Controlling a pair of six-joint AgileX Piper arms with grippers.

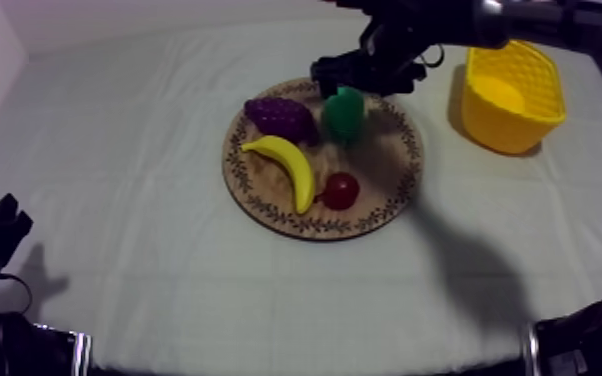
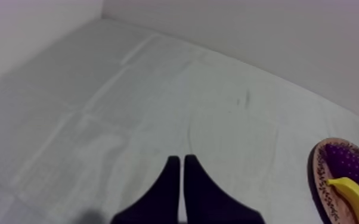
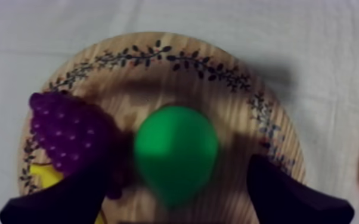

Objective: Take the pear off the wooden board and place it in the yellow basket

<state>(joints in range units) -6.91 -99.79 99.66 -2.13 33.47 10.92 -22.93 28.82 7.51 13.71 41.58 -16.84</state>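
Right pincer (image 3: 177,173) spread wide over the pear (image 3: 176,152).
The pear stands on the wooden board (image 3: 146,56) straight below the pincer, between its parted fingers (image 3: 289,196) and untouched; the grapes (image 3: 68,134) lie just beside one finger. It looks light, rigid and smooth, probably slippery, so a grip across its broad belly seems safest. The left pincer (image 2: 179,190) is clenched on nothing.

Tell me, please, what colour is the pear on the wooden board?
The pear is plain green; the right wrist view shows it best.
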